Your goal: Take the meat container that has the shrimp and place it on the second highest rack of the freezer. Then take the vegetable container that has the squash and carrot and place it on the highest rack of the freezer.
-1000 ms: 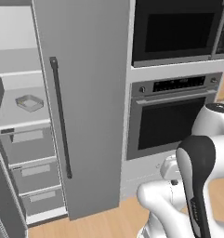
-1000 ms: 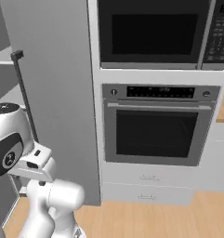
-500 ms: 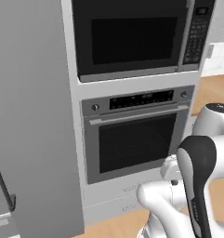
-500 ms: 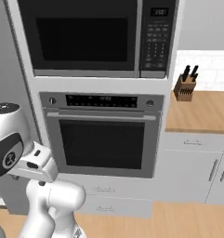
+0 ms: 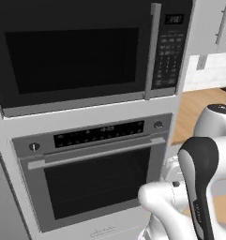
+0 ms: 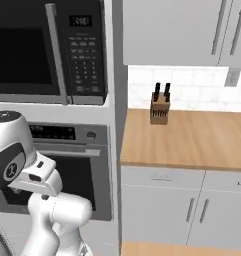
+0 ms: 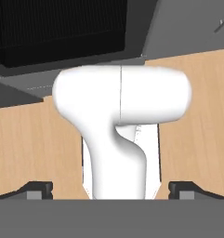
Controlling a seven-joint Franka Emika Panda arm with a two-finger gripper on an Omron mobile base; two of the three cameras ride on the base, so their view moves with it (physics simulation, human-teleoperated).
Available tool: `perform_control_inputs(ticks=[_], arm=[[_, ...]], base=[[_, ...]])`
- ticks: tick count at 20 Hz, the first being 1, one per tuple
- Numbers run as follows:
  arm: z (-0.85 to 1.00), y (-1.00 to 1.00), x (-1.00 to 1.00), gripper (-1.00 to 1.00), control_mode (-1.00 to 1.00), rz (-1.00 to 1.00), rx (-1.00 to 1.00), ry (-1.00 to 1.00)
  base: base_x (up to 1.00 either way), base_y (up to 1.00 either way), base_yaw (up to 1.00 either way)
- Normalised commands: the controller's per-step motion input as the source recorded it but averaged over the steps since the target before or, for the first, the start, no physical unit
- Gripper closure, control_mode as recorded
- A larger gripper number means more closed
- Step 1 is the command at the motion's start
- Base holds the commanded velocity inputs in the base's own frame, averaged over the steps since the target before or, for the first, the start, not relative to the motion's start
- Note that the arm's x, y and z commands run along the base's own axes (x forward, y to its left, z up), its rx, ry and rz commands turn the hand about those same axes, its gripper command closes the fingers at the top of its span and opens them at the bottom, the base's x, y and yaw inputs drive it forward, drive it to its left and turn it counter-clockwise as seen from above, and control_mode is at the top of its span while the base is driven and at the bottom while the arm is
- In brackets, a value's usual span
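Black microwave (image 5: 72, 58) was seen at the left above a steel oven (image 5: 93, 176); a wooden counter (image 6: 189, 140) with a knife block (image 6: 160, 106) lay to the right. Gripper (image 7: 111, 189) jaws were spread wide, nothing held. Containers' whereabouts could not be told.

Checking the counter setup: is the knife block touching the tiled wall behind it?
Apart. The right base view shows bare wood between the knife block and the tiled wall.
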Motion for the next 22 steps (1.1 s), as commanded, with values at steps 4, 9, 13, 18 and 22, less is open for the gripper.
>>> perform_control_inputs(ticks=[4,9,13,18,22], arm=[[0.0,0.0,0.0,-1.0,1.0,0.0,0.0,0.0],[0.0,0.0,0.0,-1.0,1.0,0.0,0.0,0.0],[0.0,0.0,0.0,-1.0,1.0,0.0,0.0,0.0],[0.0,0.0,0.0,-1.0,1.0,0.0,0.0,0.0],[0.0,0.0,0.0,-1.0,1.0,0.0,0.0,0.0]], base=[[0.69,-0.89,0.09],[0.54,-0.96,0.13],[0.03,-1.0,0.21],[0.0,-0.98,0.22],[0.0,-0.83,0.2]])
